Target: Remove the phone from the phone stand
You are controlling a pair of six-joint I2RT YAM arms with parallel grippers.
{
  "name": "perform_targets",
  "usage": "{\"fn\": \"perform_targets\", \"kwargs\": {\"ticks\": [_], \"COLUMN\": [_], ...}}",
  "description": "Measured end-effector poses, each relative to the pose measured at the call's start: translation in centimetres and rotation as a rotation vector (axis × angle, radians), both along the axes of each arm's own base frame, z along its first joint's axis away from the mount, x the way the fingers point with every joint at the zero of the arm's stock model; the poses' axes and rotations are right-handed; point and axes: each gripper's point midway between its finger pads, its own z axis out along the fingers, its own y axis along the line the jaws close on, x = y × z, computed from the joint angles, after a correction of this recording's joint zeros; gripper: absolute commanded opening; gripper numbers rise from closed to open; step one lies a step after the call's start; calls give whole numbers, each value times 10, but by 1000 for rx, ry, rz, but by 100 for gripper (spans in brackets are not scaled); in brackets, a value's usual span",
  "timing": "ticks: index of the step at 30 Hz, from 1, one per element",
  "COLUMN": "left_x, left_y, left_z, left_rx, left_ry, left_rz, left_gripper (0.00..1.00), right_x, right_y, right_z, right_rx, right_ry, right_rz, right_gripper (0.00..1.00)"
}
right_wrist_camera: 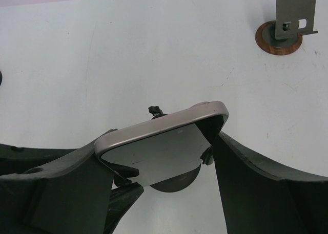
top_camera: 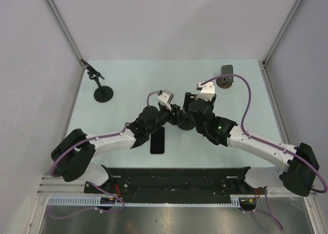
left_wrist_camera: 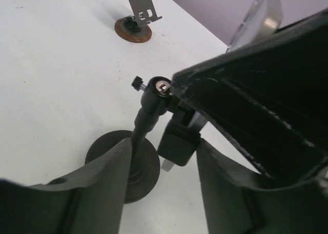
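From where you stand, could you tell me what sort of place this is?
Probably a robotics lab test cell: plain wall panels in aluminium framing enclose a pale table, with the left arm and right arm bolted at its near edge.

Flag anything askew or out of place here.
The silver-edged phone sits tilted between the right fingers, skewed over its phone stand. A dark slab, likely another phone, lies flat beside the left arm.

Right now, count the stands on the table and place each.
3: a black stand far left, a brown-based stand far right, and a middle stand at the centre, partly hidden by the grippers in the top view.
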Motion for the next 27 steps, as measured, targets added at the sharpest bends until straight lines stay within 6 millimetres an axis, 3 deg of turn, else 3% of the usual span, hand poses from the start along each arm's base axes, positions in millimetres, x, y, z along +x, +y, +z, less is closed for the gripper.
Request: {"fn": "perform_targets", "kwargs": {"ticks": [10,15,27], "left_x": [-4,-2,1], "left_y": [-10,-8,-7], "left_z": [5,5,6], "left_rx": [-34,-48,-110], "left_ry": [0,16,66], "left_rz": [-20,-32,-229], "left_gripper": [0,1,1], "right_x": [1,6,12], "right_y": [1,-2,-2], "right_z": [-1,0,4], "right_rx": [-1,-8,-52], "right_ry": [17,35,71], "right_rz": [-3,33,302], "right_gripper": [0,0,0]}}
